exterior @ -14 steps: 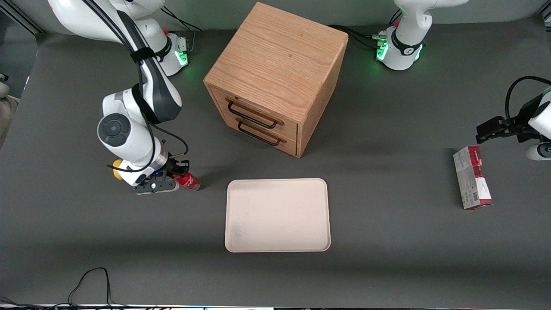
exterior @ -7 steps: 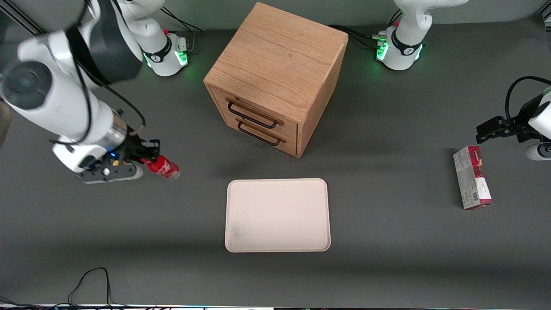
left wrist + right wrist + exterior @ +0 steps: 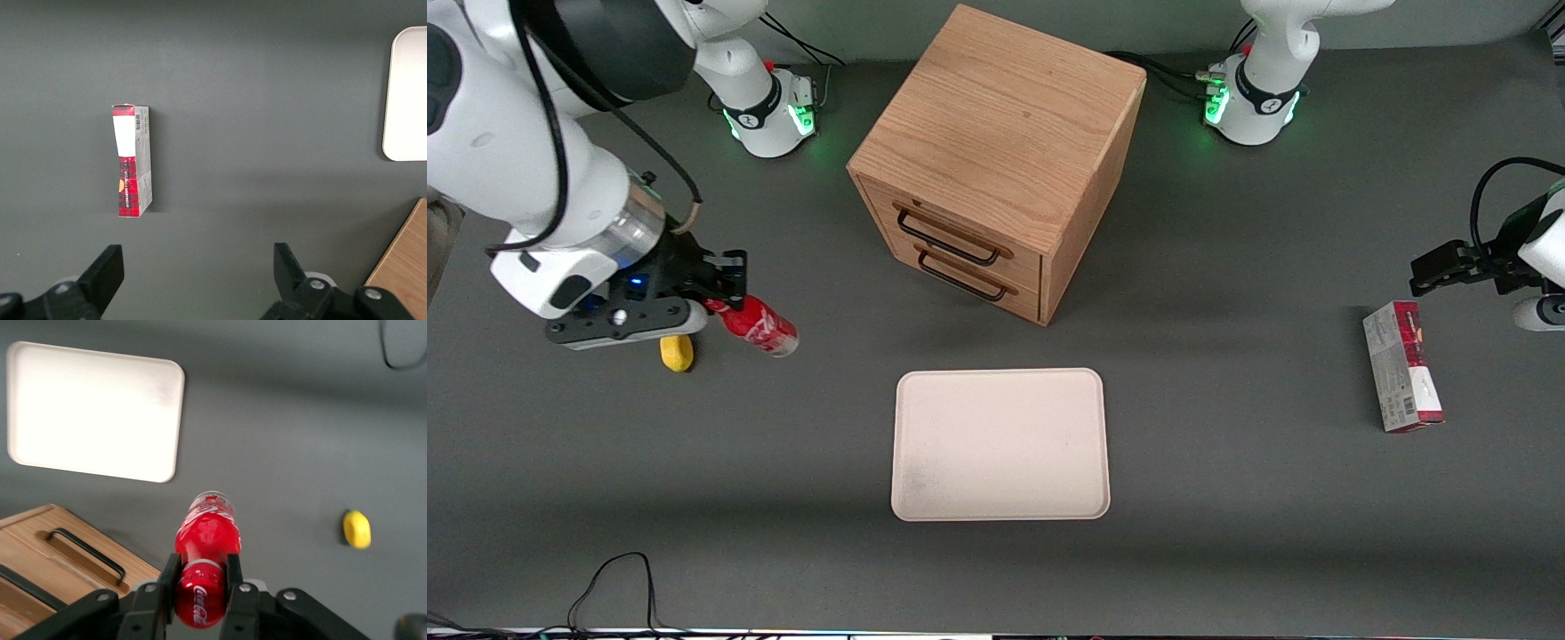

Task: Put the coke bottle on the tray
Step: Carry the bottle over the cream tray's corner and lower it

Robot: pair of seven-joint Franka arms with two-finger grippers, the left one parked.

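A robotics lab: two white arms with green-lit bases [image 3: 769, 120] bolted at twelve o'clock on a grey-matted table [image 3: 1227, 498], cables [image 3: 618, 582] trailing.

The small red plastic coke bottle [image 3: 754, 325] looks glossy, clamped at its neck end in the black matt gripper [image 3: 720, 277]. The cream-white rectangular tray [image 3: 1000, 444] is smooth and matt. The cabinet [image 3: 996, 160] shows grained wood; the dark grey surface [image 3: 1227, 498] is matt.
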